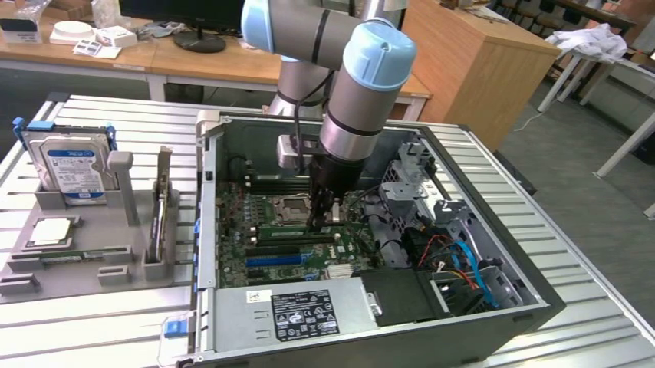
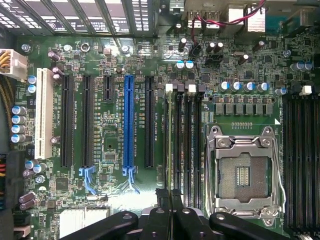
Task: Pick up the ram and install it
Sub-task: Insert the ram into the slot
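Note:
My gripper (image 1: 325, 220) reaches down inside the open computer case, over the motherboard (image 1: 268, 253). A long green ram (image 1: 293, 228) stands in a black slot just beside the empty processor socket (image 1: 294, 205). The gripper's tip is at the stick's end nearer the exterior view's right. In the wrist view the gripper (image 2: 170, 197) is shut, its black fingers pressed together right over the end of the ram (image 2: 170, 140) in its slot, next to the socket (image 2: 245, 172). I cannot tell whether the fingers pinch the stick or only touch its top edge.
The case wall (image 1: 210, 230) and drive cage (image 1: 419, 180) hem the arm in, with coloured cables (image 1: 461, 264) at the exterior view's right. Outside the case, a grey fixture (image 1: 72, 264) holds a hard drive (image 1: 74, 165), a square silver chip (image 1: 51, 230) and another upright stick (image 1: 161, 207).

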